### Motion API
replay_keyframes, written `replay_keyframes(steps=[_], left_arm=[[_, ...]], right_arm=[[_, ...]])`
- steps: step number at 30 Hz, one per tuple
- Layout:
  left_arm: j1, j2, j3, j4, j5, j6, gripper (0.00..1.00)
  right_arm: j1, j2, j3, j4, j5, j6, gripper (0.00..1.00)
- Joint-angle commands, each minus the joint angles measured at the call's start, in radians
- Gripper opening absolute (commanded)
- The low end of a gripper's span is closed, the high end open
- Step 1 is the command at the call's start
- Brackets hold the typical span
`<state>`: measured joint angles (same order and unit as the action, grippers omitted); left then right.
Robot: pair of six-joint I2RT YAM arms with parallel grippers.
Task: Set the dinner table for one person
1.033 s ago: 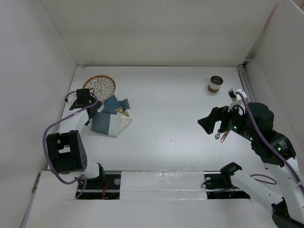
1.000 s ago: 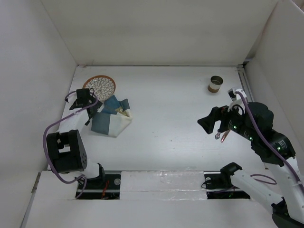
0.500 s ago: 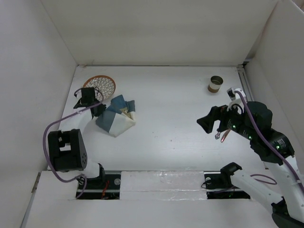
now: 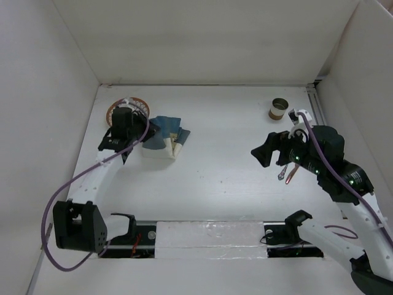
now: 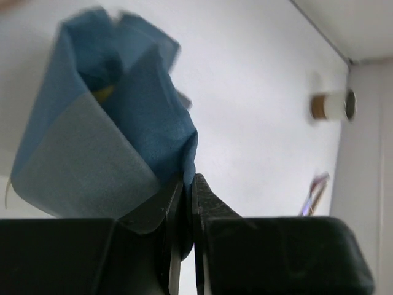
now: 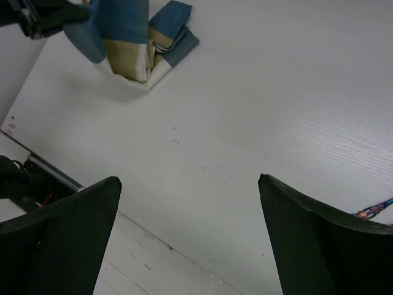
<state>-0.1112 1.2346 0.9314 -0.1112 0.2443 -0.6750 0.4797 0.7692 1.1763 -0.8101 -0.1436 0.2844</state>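
On the white dinner table a crumpled blue-and-tan placemat lies at the left. My left gripper is shut on a blue fold of it, and the cloth bulges up from the pinched edge. In the left wrist view the placemat rises out of the left gripper, whose jaws are pressed together on it. My right gripper hovers open over the right half, holding nothing. In its own view the right gripper frames bare table, with the placemat far off.
A round plate with an orange patterned rim sits behind the left wrist, partly hidden. A small brown-and-white cup stands at the far right. Thin cutlery lies beside the right arm. White walls bound the table.
The left gripper has shut on the placemat's edge and pulled it right and farther back, bunching it. The left arm stretched out. The right arm barely shifted.
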Motion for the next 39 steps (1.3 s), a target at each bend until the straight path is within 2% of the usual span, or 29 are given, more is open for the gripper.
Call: replay_keyframes(steps=[1,5,7,9,11,13,18,19,20,23,28,30,34,38,39], left_arm=[[-0.059,-0.14,-0.098,0.028,0.053,-0.052,0.05],[-0.059,-0.324,-0.27,0.056,0.102,-0.115,0.12],[-0.059,-0.388,-0.351,0.056,0.154,-0.115,0.24],[-0.059,-0.46,-0.391,0.065,0.206,-0.115,0.31],[-0.059,-0.489,-0.446,0.077,0.277,-0.115,0.4],[-0.059,-0.509,-0.482,0.116,0.332,-0.101,0.44],[-0.059,-0.494,-0.56,0.169,0.436,-0.078,0.52],[-0.059,-0.482,-0.56,0.169,0.453,-0.078,0.57],[-0.059,-0.481,-0.56,0.16,0.463,-0.064,0.68],[-0.059,-0.524,-0.546,0.042,0.449,-0.012,0.77],[-0.059,-0.648,-0.533,-0.074,0.483,-0.012,0.88],[-0.059,-0.705,-0.497,-0.12,0.483,-0.003,1.0],[-0.059,-0.744,-0.415,-0.235,0.483,0.032,1.0],[-0.059,-0.744,-0.303,-0.393,0.423,0.101,1.0],[-0.059,-0.753,-0.284,-0.418,0.347,0.101,1.0]], right_arm=[[0.01,0.01,0.017,0.066,0.024,0.006,1.0],[0.01,0.019,0.017,0.097,0.024,0.006,1.0],[0.01,0.044,0.005,0.11,0.033,0.006,1.0],[0.01,0.059,-0.006,0.144,0.033,0.006,1.0],[0.01,0.094,-0.035,0.199,0.023,0.006,1.0],[0.01,0.129,-0.07,0.245,-0.014,0.018,1.0],[0.01,0.355,-0.101,0.445,-0.143,0.078,1.0],[0.01,0.387,-0.09,0.445,-0.157,0.078,1.0],[0.019,0.434,-0.08,0.462,-0.168,0.09,1.0],[0.03,0.479,-0.07,0.544,-0.168,0.11,1.0],[0.08,0.7,0.048,0.627,-0.266,0.121,1.0],[0.1,0.774,0.095,0.666,-0.266,0.121,1.0],[0.109,1.006,0.291,0.707,-0.376,0.145,1.0],[0.132,1.097,0.396,0.707,-0.396,0.145,1.0],[0.132,1.11,0.41,0.689,-0.383,0.145,1.0]])
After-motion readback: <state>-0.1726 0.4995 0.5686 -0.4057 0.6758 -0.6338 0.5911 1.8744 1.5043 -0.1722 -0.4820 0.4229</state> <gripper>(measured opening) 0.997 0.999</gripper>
